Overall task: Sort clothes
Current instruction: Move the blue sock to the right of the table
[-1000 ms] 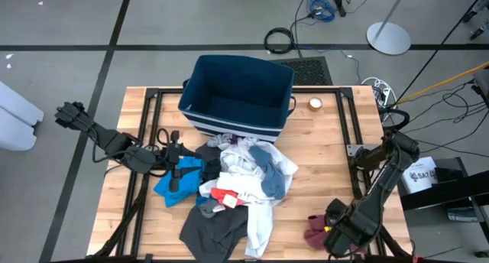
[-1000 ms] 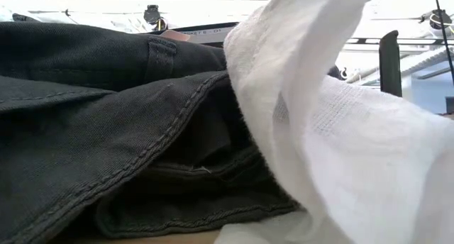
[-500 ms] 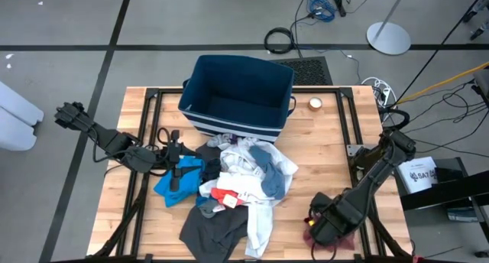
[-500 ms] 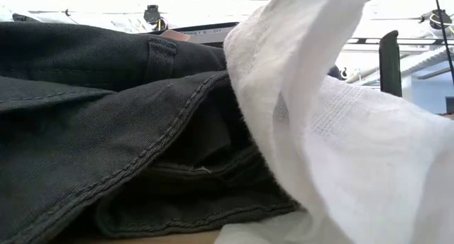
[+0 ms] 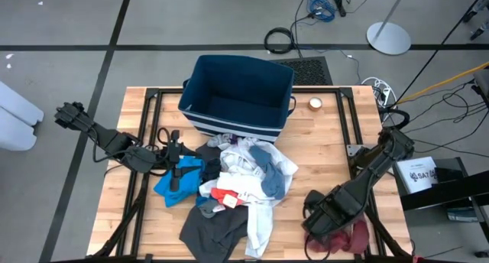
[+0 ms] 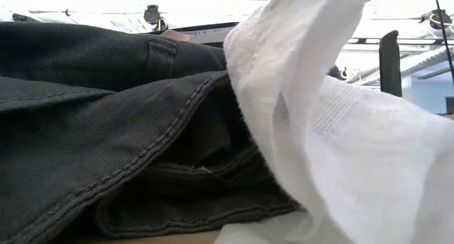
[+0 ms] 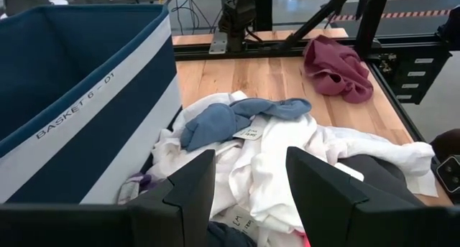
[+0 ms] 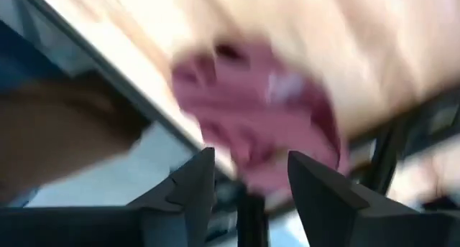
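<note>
A heap of clothes lies mid-table: a white top, a bright blue one, a dark grey one, a red piece and grey-blue socks. A maroon garment lies apart at the table's near right corner. My right gripper hangs open just above it, pointing down. My left gripper stands open over the heap's left side, above the blue top, with nothing between its fingers. In the low view, dark grey cloth and white cloth fill the picture.
The dark blue bin with white stripes stands open just beyond the heap. A small round object lies to its right. Black frame rails run along the table's sides. Bare wood shows between the heap and the right arm.
My right gripper has moved toward the table's left, still over the near right corner, turning as it went. The maroon garment, earlier mostly under the gripper, still lies partly under it at that corner.
</note>
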Action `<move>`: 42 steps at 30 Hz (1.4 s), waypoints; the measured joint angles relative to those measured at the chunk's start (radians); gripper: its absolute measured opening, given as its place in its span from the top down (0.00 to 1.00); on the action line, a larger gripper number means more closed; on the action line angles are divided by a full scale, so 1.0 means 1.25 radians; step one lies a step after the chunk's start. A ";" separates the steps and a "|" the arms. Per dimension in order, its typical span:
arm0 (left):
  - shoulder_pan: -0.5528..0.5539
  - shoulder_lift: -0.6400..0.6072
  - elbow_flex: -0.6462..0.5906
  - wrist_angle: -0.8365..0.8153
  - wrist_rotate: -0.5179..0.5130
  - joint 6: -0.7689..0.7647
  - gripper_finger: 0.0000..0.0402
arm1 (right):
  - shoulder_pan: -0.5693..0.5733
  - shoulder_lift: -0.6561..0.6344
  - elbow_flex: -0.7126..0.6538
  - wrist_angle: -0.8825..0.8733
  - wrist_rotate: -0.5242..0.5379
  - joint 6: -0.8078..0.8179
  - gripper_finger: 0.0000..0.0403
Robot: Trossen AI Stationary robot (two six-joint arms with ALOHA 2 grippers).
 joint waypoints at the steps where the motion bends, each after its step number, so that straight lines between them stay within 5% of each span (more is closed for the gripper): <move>1: 0.000 0.000 0.000 0.000 0.000 0.000 0.55 | -0.007 0.000 0.004 0.007 0.045 -0.028 0.59; 9: 0.000 0.000 0.000 0.000 0.000 0.000 0.55 | -0.079 0.005 0.004 0.131 0.467 -0.357 0.60; 13: 0.000 0.000 0.000 -0.001 0.000 0.000 0.55 | -0.133 0.005 0.004 0.236 0.593 -0.499 0.60; 21: 0.000 0.000 0.000 -0.003 0.001 0.000 0.55 | -0.243 0.013 -0.048 0.409 0.619 -0.672 0.60; 30: 0.000 0.000 0.000 -0.011 0.001 0.001 0.55 | -0.321 0.015 -0.203 0.507 0.689 -0.642 0.60; 42: 0.000 0.000 0.000 -0.011 0.001 0.002 0.55 | -0.378 0.015 -0.332 0.714 0.669 -0.699 0.60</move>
